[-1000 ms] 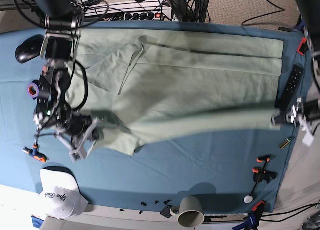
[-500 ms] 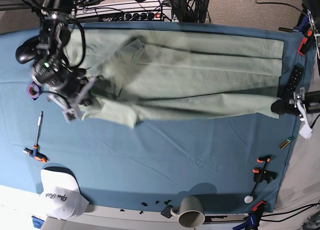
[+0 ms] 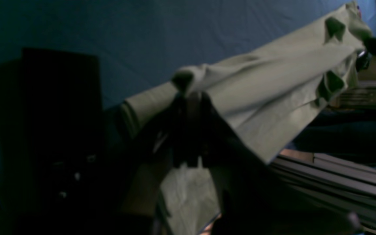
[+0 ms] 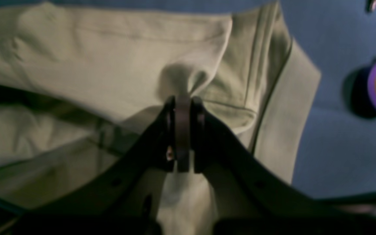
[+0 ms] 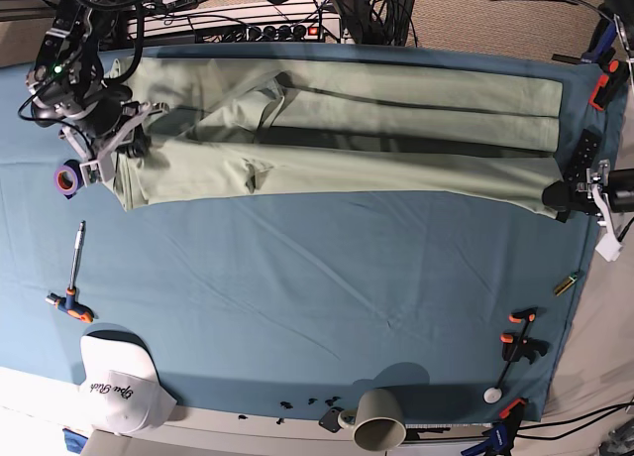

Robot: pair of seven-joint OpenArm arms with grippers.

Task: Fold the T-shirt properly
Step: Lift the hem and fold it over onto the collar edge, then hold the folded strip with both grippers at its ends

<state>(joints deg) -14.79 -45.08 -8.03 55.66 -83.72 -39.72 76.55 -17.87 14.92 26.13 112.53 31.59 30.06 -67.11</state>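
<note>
The T-shirt [image 5: 347, 139] lies stretched across the far half of the blue table cloth [image 5: 317, 297], folded along its length into a long band that runs almost from one side of the table to the other. Its collar area sits toward the side of the right arm, with some wrinkled folds there.

The right gripper [image 4: 183, 107] is at one end of the band, and its jaws are pressed together on a small pinch of the green fabric, which bulges out just above the fingertips. In the base view this gripper [image 5: 119, 154] is over the corner of the shirt, near a purple tape roll [image 5: 66, 179] that rests on the cloth just beside it.

The left gripper [image 3: 189, 98] is at the opposite end. Its jaws are also closed tight on the edge of the shirt, and from there the fabric [image 3: 273, 88] goes away in a taut sheet, lifted from the cloth at this end. In the base view it [image 5: 567, 196] is at the table edge, close to a black remote control [image 5: 582, 159].

On the near part of the cloth I see a screwdriver [image 5: 75, 268], a white cap [image 5: 117, 382], a grey mug [image 5: 376, 418] and an orange and black clamp [image 5: 522, 342], all well apart from the shirt.
</note>
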